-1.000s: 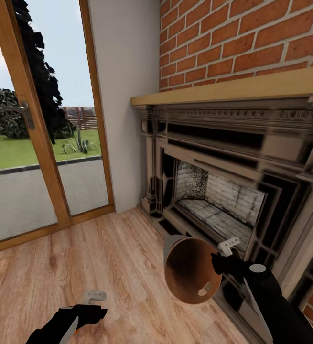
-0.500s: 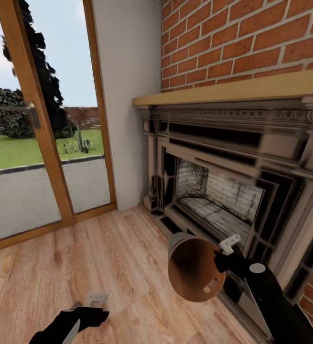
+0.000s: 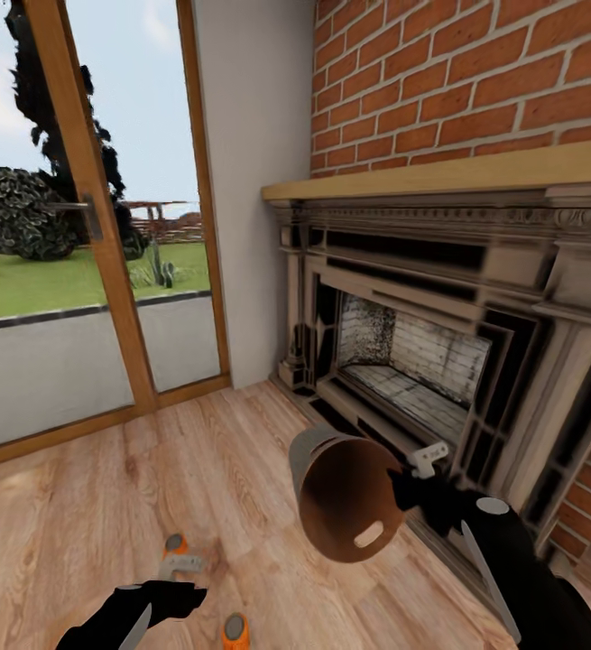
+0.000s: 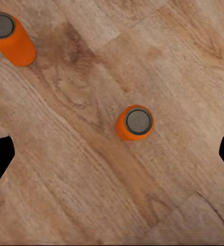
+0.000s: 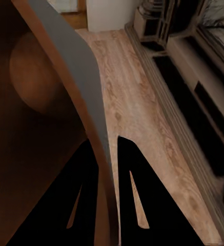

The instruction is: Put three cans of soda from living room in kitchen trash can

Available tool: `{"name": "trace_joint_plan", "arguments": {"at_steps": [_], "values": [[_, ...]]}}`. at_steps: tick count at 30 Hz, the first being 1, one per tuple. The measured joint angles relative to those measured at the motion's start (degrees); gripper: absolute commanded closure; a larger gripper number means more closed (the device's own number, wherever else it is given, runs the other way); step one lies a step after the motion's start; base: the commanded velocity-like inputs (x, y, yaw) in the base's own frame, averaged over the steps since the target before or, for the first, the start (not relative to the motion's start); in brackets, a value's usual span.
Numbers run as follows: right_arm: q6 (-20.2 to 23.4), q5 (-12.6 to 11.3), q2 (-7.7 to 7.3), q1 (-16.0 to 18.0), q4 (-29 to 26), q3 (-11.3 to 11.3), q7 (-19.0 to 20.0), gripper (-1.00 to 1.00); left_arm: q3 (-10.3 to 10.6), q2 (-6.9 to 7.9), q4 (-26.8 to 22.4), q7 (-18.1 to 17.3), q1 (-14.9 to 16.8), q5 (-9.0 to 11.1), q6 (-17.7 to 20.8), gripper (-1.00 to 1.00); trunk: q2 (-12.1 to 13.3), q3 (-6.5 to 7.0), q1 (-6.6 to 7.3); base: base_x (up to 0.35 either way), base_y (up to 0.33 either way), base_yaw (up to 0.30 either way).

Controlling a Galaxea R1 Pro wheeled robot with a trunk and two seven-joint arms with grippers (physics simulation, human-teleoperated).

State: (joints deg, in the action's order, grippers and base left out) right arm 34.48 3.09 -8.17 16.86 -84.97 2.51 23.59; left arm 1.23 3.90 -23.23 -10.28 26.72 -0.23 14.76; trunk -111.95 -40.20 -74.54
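Brick wall (image 3: 475, 81) and dark fireplace (image 3: 439, 343) stand ahead of the right gripper (image 3: 414, 477), glass doors (image 3: 69, 253) ahead of the left; this is the living room. Plank floor (image 3: 223, 469) runs under both arms. Trash can (image 3: 340, 496), grey outside, brown inside, hangs tipped with its mouth toward the camera, off the floor; the right gripper pinches its rim wall, one finger inside, one outside, likely carrying it over to the cans. Left gripper (image 3: 180, 567) hovers with fingers spread, empty. One orange soda can (image 4: 134, 122) stands on the floor right below it, between the fingers; a second orange can (image 4: 10, 37) stands off to one side. Third can not seen.
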Motion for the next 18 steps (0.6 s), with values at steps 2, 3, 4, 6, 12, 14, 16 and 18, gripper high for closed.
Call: {"name": "trace_joint_plan", "arguments": {"at_steps": [2,3,4,6,12,14,16,18], "values": [[-0.3,1.5,-0.02,0.0,0.1,-0.1,-0.2,1.00,0.0,0.01,0.0,0.0,0.0,0.0,0.0,-1.00,0.0,0.00,0.00,-0.315,0.148,0.000],[-0.3,1.5,-0.02,0.0,0.1,-0.1,-0.1,1.00,0.0,0.03,0.0,0.0,0.0,0.0,0.0,-1.00,0.0,0.00,0.00,-0.314,0.149,0.000],[-0.2,1.0,-0.01,0.0,0.0,0.0,-0.1,1.00,0.0,0.01,0.0,0.0,0.0,0.0,0.0,-1.00,0.0,0.00,0.00,-0.314,0.150,0.000],[-0.1,0.6,0.01,0.0,0.0,0.0,-0.1,1.00,0.0,-0.01,0.0,0.0,0.0,0.0,0.0,-1.00,0.0,0.00,0.00,-0.314,0.151,0.000],[-0.2,0.7,0.03,0.0,0.0,0.0,-0.1,1.00,0.0,0.01,0.0,0.0,0.0,0.0,-0.1,-1.00,0.0,0.04,0.00,-0.304,0.161,-0.039],[-0.2,0.7,0.05,0.0,0.0,0.0,0.0,1.00,0.0,0.03,0.0,0.0,0.0,0.0,-0.1,-1.00,0.0,0.11,0.00,-0.192,0.134,-0.143],[-0.1,0.3,0.07,0.0,0.0,0.0,0.2,1.00,0.0,0.04,0.0,0.0,0.0,0.0,-0.1,-1.00,0.0,0.22,0.00,-0.083,0.058,-0.176],[-0.2,0.3,0.02,0.0,0.0,-0.1,0.3,1.00,0.0,0.05,0.0,0.0,0.0,0.0,-0.1,-1.00,0.0,0.34,0.00,-0.032,0.026,-0.192]]}}
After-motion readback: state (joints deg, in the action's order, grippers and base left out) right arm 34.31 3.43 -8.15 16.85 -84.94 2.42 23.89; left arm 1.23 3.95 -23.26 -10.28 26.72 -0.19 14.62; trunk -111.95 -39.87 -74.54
